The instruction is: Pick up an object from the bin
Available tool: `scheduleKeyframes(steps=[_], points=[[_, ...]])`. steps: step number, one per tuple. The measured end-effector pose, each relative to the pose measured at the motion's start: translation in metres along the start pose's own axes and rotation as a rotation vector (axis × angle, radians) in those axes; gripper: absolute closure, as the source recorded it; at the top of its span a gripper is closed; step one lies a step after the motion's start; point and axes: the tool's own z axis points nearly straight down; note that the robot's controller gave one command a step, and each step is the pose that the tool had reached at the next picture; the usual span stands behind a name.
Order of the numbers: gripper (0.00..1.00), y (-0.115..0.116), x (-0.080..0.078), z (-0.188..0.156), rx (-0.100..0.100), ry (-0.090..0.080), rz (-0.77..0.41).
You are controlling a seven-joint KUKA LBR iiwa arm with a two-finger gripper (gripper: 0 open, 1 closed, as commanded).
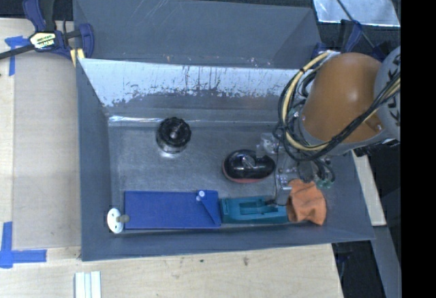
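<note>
My gripper (283, 170) hangs low over the right part of the bin floor, under the arm's wrist. Just to its left lies a black oval thing with a red underside (245, 166), close to or touching the gripper; I cannot tell which. Below the gripper a crumpled orange cloth-like lump (308, 203) rests in the front right corner. A teal plastic piece (252, 211) lies along the front wall beside the lump.
A flat blue rectangular thing (170, 211) with a white round cap (116, 219) at its left end lies along the front wall. A black round knob-like thing (174, 133) stands at the back left of the floor. The arm covers the bin's right side.
</note>
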Motion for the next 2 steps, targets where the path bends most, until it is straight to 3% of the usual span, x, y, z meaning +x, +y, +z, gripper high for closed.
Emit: scheduleKeyframes(steps=[1,2], points=[[0.00,0.000,-0.002,-0.004,0.001,-0.008,-0.001],[0.00,0.014,-0.037,0.041,0.001,-0.019,0.048]])
